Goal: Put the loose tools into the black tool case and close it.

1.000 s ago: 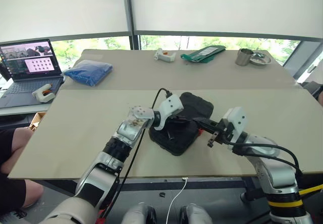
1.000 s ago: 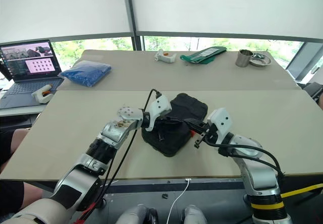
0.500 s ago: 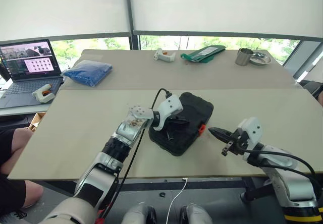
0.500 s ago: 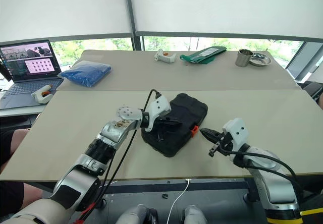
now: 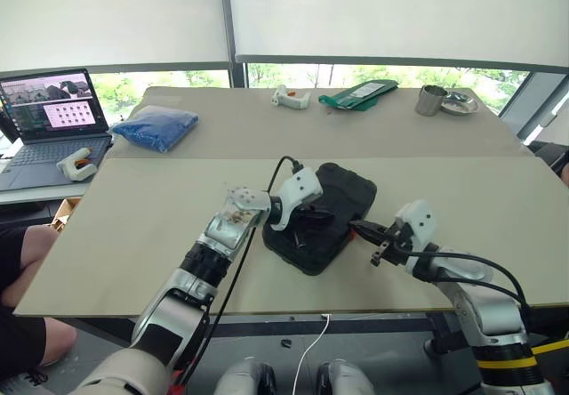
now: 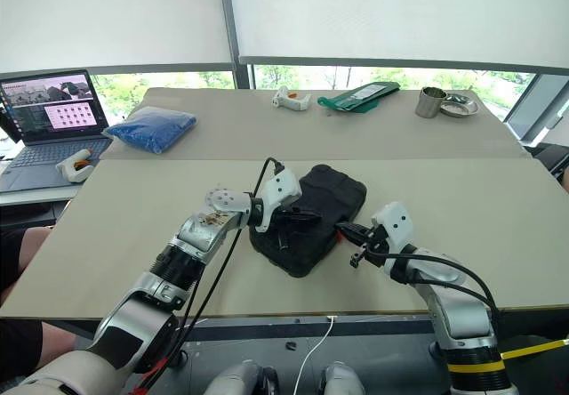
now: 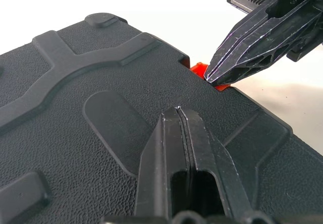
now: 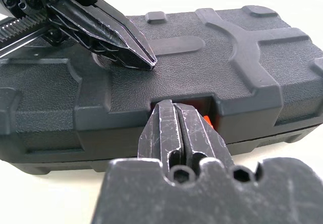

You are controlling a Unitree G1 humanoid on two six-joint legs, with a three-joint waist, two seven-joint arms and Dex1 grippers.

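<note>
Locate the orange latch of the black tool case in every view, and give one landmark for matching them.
Left eye view: hidden behind the right claw tip at the case's right edge.
Right eye view: likewise covered by that claw tip.
Left wrist view: orange latch peeks out at the lid's far edge, under the right claw's tip.
Right wrist view: orange sliver beside the shut claw's tip, in the front notch.
Shared landmark: black tool case.

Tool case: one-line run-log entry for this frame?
black tool case: lid down | left pincer: shut, tip on lid | right pincer: shut, tip at orange latch | table: no loose tools seen
</note>
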